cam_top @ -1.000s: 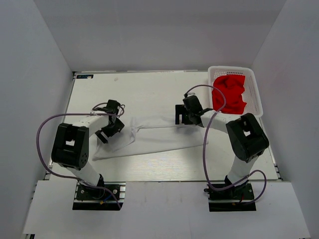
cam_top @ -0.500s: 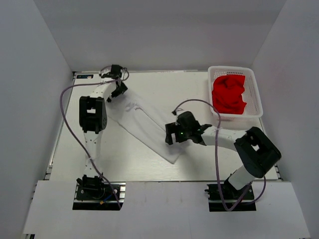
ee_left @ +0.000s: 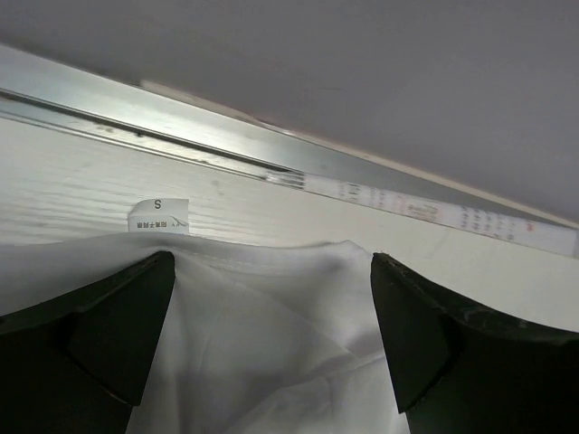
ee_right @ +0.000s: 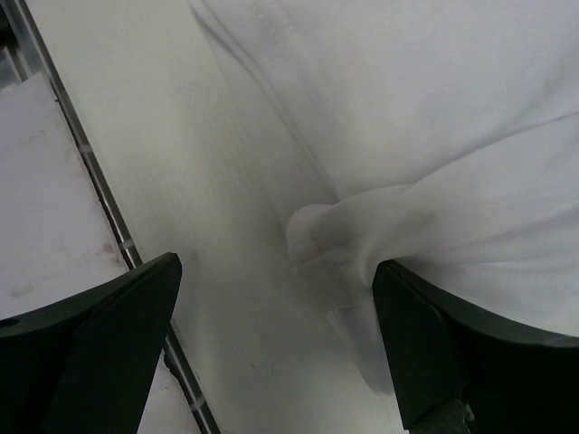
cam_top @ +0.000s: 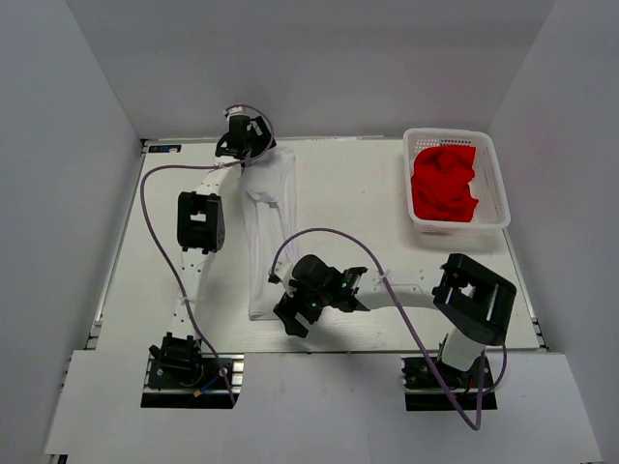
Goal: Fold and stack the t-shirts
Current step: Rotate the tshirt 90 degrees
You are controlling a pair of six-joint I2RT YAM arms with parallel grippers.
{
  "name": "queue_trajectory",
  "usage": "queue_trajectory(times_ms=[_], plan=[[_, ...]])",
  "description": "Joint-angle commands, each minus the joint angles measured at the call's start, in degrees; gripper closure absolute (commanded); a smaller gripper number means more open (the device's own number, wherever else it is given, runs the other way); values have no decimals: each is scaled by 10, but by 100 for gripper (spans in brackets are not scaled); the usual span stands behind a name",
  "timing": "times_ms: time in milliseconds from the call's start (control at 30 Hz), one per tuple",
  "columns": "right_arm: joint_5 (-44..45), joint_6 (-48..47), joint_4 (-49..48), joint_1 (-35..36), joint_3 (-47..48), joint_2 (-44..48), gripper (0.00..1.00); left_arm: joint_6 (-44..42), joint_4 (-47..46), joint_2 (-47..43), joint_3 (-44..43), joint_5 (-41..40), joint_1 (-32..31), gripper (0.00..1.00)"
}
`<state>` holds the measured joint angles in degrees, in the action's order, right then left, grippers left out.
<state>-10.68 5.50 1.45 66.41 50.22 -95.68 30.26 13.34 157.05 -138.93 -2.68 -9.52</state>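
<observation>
My left pincer [ee_left: 271,267] is gaping over the far collar of the white shirt [cam_top: 266,242]. My right pincer [ee_right: 278,271] is gaping against its near end. Neither is gripping. The red shirt [cam_top: 445,184] is lying in the far-right basket [cam_top: 495,164].

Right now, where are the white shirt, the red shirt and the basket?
white t-shirt [cam_top: 267,242]: top view, middle of the stretched-out cloth.
red t-shirt [cam_top: 445,184]: top view, centre of the crumpled heap.
basket [cam_top: 460,227]: top view, its near rim.
</observation>
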Motion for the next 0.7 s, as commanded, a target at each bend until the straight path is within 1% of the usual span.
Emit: queue_trajectory(times_ms=[0, 33, 100, 133, 167, 233, 300, 333, 400, 433, 500, 533, 567, 600, 633, 667], plan=[[-11, 0, 74, 16, -3, -12, 10, 16, 3, 42, 32, 70, -8, 0], [17, 6, 75, 17, 5, -7, 10, 16, -2, 36, 44, 70, -8, 0], [37, 16, 73, 14, 7, 6, 10, 16, -2, 19, 45, 77, -8, 0], [81, 23, 71, 16, 8, 10, 10, 10, -2, 12, 39, 91, -8, 0], [94, 34, 68, 16, 11, 33, 10, 4, -2, 3, 32, 91, -8, 0], [144, 42, 65, 11, 14, 49, 10, -13, -2, -35, 27, 98, -8, 0], [147, 43, 51, 7, 12, 86, 10, -32, -2, -68, 27, 111, -8, 0], [148, 56, 47, 3, 12, 95, 10, -52, 4, -105, 27, 116, -8, 0], [136, 67, 22, -3, 1, 119, 10, -73, 15, -145, 27, 130, -8, 0], [132, 71, 11, -8, 2, 123, 10, -88, 26, -184, 33, 130, -8, 0], [136, 93, 9, -22, 1, 128, 10, -101, 40, -226, 51, 149, -8, 0], [134, 95, 10, -27, -2, 130, 10, -114, 68, -246, 58, 149, -8, 0], [136, 103, 14, -30, -2, 131, 10, -121, 84, -289, 81, 155, -8, 0], [152, 123, 20, -42, -4, 131, 10, -128, 101, -313, 101, 155, -8, 0], [141, 136, 20, -55, -14, 139, 10, -133, 120, -339, 125, 155, -8, 0], [141, 144, 19, -62, -27, 144, 10, -122, 141, -368, 201, 133, -8, 0]])
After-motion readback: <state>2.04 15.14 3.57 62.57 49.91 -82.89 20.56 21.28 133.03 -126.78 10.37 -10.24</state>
